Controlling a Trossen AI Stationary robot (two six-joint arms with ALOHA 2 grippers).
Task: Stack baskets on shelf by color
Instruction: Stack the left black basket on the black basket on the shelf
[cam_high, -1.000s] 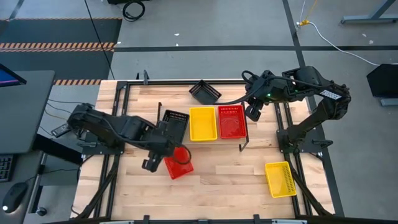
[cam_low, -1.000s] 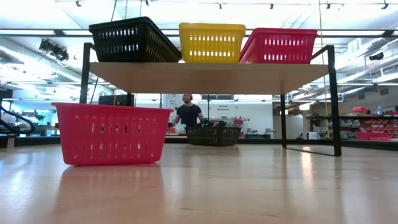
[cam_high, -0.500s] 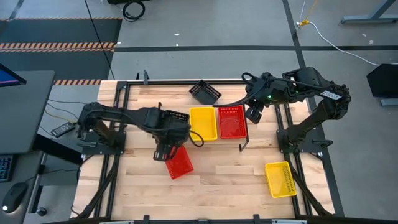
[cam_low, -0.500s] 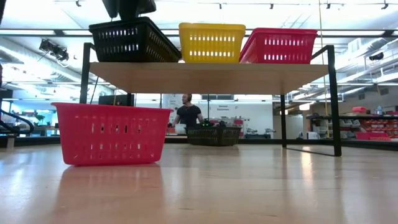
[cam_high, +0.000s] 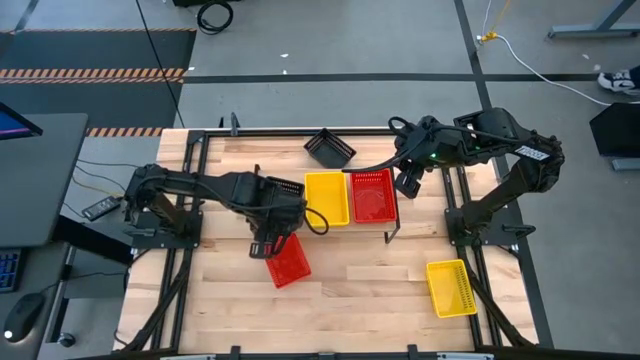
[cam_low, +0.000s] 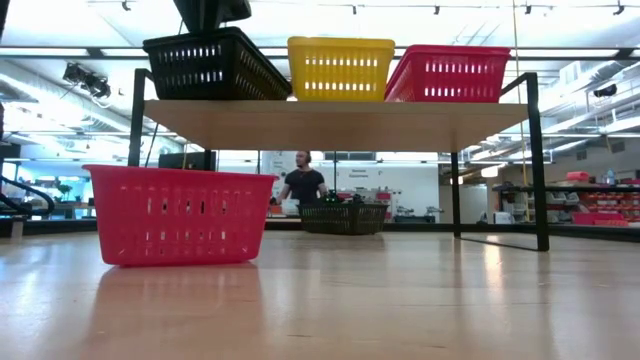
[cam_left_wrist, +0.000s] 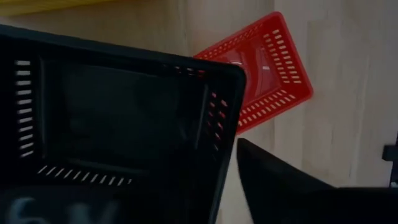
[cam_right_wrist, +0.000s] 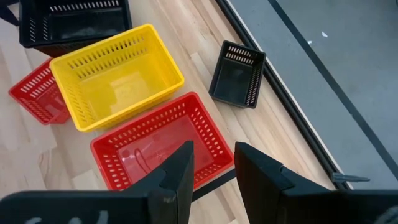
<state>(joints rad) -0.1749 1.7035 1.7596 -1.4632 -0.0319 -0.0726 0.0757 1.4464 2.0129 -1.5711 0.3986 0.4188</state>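
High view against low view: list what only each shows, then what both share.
Only the high view: the right tool and a yellow basket on the table. Only the low view: a person in the room behind. Both: the left tool over the black basket on the shelf, the shelf's yellow basket and red basket.

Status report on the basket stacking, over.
Left gripper over black basket on shelf. Right gripper open, empty, above red basket. Red basket on table waits.
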